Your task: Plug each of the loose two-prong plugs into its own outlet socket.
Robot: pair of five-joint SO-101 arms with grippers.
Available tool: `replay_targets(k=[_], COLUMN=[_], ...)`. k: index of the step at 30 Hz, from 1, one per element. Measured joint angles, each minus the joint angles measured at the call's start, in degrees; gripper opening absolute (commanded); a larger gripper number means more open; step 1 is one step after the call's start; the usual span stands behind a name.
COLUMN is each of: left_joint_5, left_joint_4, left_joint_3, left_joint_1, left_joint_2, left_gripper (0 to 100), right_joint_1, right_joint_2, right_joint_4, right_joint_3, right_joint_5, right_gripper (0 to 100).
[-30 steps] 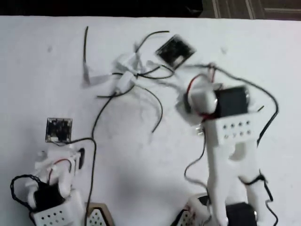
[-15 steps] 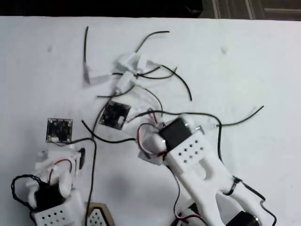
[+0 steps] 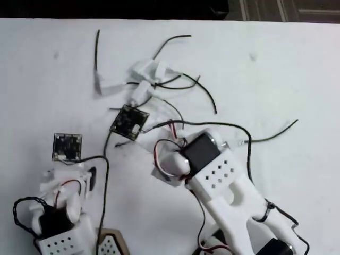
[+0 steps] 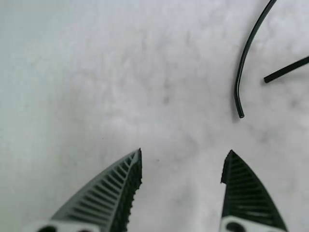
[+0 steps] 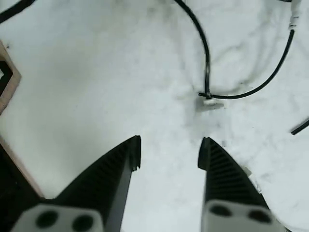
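High view: shows a white surface (image 3: 48, 79) with a mess of black wires (image 3: 204, 90), some white plugs (image 3: 143, 71) in the tangle, a middle wrist-camera board (image 3: 129, 121) and a left wrist-camera board (image 3: 67, 146). Cannot tell from up here about any plug already in a socket.

Right wrist view: puts the right tool (image 5: 171, 139) low over the surface, open wide, holding nothing, with one small white plug (image 5: 210, 103) on a wire end just ahead. Left wrist view: puts the left tool (image 4: 184, 152) open wide too, holding nothing, near a loose wire end (image 4: 240, 99).

Could go wrong in a few ways. Could knock the small white plug away by closing too soon or off to one side. Could grab the wire and not the plug, leaving the plug to swing and miss the socket. Could drag the whole tangle along because of all the crossed wires. Could slide a socket when pushing the prongs in, with nothing holding it down.
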Motion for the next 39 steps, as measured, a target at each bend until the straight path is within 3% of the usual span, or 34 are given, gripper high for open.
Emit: replay_targets(k=[8, 17, 21, 29, 35, 39], left_joint_5=[0.0, -0.53, -2.37, -7.12, -7.21, -7.21], left_joint_4=[0.0, -0.09, -2.9, -8.53, -7.03, -6.95], left_joint_3=[0.0, 0.0, 0.0, -0.88, -9.85, -16.53], left_joint_1=[0.0, 0.35, 3.16, 10.11, 17.14, 24.79], left_joint_2=[0.0, 0.0, 0.0, 0.0, 1.14, 14.42], left_gripper=[27, 30, 29, 27, 27, 27], right_joint_1=[2.9, 17.05, 24.53, 34.46, 40.09, 42.2], right_joint_2=[0.0, 0.0, -0.09, -0.09, -0.09, -0.09], right_joint_4=[-2.55, -9.05, -10.29, -23.65, -35.69, -37.36], right_joint_3=[8.26, 15.82, 15.82, 24.0, 30.59, 30.86], right_joint_5=[0.0, 0.0, -4.04, -21.36, -24.09, -24.09], right_gripper=[10.5, 10.8, 10.8, 10.5, 10.5, 10.6])
